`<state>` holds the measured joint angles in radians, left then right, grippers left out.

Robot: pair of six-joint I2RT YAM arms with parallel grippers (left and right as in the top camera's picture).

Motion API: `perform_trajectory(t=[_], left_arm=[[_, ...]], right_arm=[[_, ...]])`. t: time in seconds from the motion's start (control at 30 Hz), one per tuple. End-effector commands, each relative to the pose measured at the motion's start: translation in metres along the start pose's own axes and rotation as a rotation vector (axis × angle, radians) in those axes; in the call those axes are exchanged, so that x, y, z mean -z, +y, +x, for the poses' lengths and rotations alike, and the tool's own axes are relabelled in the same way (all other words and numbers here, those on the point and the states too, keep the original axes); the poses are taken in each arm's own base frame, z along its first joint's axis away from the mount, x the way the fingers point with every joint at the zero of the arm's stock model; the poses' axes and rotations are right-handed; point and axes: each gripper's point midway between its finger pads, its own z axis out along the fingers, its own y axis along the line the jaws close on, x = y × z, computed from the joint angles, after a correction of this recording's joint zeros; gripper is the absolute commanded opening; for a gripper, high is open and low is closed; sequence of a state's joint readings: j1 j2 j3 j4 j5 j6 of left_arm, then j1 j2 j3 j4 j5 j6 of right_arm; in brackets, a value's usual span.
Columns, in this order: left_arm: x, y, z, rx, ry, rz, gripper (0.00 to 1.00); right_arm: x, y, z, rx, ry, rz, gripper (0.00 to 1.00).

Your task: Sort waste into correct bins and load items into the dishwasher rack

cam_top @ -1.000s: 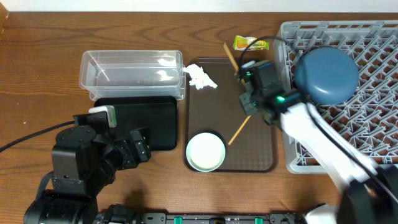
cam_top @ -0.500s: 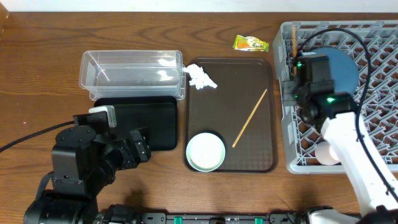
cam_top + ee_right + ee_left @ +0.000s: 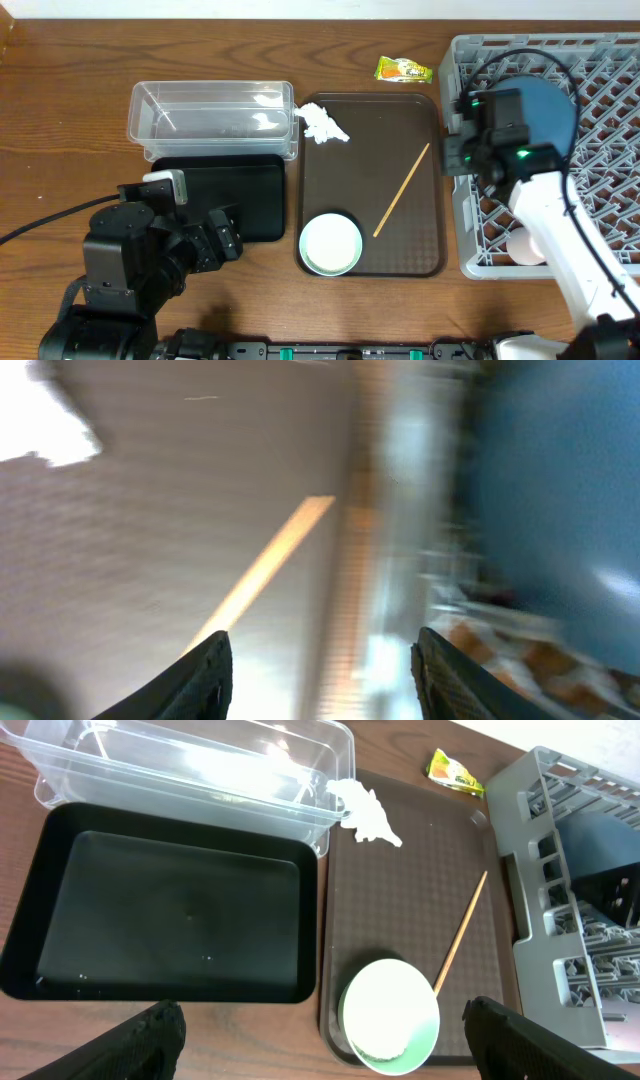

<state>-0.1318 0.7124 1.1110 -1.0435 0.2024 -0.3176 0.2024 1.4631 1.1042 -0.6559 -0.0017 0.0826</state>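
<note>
My right gripper [image 3: 452, 158] hangs open and empty over the left rim of the grey dishwasher rack [image 3: 600, 190], beside the upturned blue bowl [image 3: 535, 118]. The right wrist view is blurred: open right gripper [image 3: 325, 670], a chopstick [image 3: 265, 575], the blue bowl [image 3: 560, 480]. One chopstick [image 3: 402, 188] lies slanted on the brown tray [image 3: 370, 140], with a mint bowl [image 3: 331, 243] and a crumpled tissue [image 3: 323, 124]. The snack wrapper [image 3: 402, 70] lies on the table behind the tray. My left gripper [image 3: 325, 1040] is wide open and empty, high above the black tray's front edge.
The clear tub [image 3: 210, 118] stands at the back left with the black tray [image 3: 225, 195] in front of it. A pale cup-like thing [image 3: 525, 245] sits in the rack's near corner. The rack's rim [image 3: 545, 920] borders the brown tray's right side.
The right gripper carried a chopstick from the brown tray to the rack's left rim, then opened and shifted slightly left; it now holds nothing. The left arm has stayed still.
</note>
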Motion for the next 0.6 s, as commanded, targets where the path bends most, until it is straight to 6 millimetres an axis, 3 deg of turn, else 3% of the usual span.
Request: perform_trajectory(t=[0.0,0.13,0.33,0.47,0.57], left_arm=[[0.002,0.001,-0.003,-0.002,-0.012,-0.01,0.91],[0.002,0.001,-0.003,-0.002,-0.012,-0.01,0.91],[0.002,0.001,-0.003,-0.002,-0.012,-0.01,0.91],[0.002,0.001,-0.003,-0.002,-0.012,-0.01,0.91],[0.002,0.001,-0.003,-0.002,-0.012,-0.01,0.91]], right_arm=[[0.01,0.056,0.007,0.009,0.017,-0.151,0.56],[-0.01,0.069,0.036,-0.105,0.123,-0.066,0.5],[-0.055,0.06,0.079,-0.257,0.253,0.135,0.49],[-0.085,0.06,0.093,-0.269,0.298,0.167,0.45],[-0.101,0.061,0.1,-0.268,0.319,0.17,0.33]])
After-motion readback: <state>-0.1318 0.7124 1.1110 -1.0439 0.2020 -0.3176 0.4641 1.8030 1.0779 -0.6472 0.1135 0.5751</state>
